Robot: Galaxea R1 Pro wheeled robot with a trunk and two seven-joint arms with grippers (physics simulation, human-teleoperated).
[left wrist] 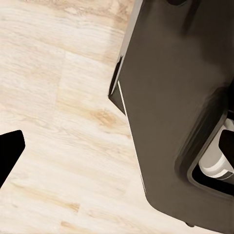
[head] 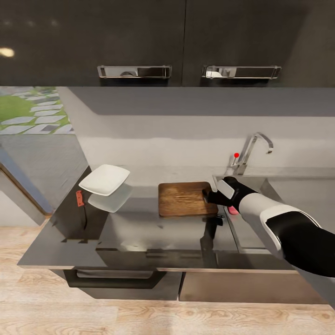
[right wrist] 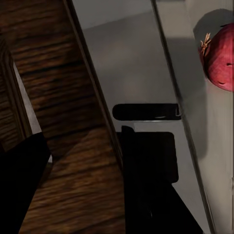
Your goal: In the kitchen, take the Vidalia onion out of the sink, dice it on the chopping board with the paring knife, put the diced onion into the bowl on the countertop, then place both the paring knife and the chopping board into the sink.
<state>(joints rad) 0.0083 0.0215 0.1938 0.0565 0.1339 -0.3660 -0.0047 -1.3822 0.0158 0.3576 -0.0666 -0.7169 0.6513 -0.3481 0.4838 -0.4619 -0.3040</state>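
board: chopping board (head: 186, 199) dark brown, flat on countertop (head: 139, 232) beside sink (head: 251, 228) | onion: Vidalia onion (right wrist: 222, 58) pinkish, in sink | bowl: white bowl (head: 104, 179) left of board | knife: red-handled paring knife (head: 80, 199) at counter's left edge

High above the right pincer (head: 210, 195): glossy black upper cabinets (head: 139, 37), each with a long chrome handle (head: 134, 71) along the lower edge. Far off to the pincer's left, up on the cabinet front, glows a small warm spot of reflected light (head: 6, 52). Behind the pincer runs a plain pale grey wall (head: 177, 135), shaded just under the cabinets. Well to its left opens a window (head: 32, 109) onto green grass and grey stepping stones. Below and nearer than the pincer: dark grey lower cabinets (head: 242, 293), one with a recessed black pull (head: 114, 279). Lowest lies a pale wood plank floor (head: 139, 316).
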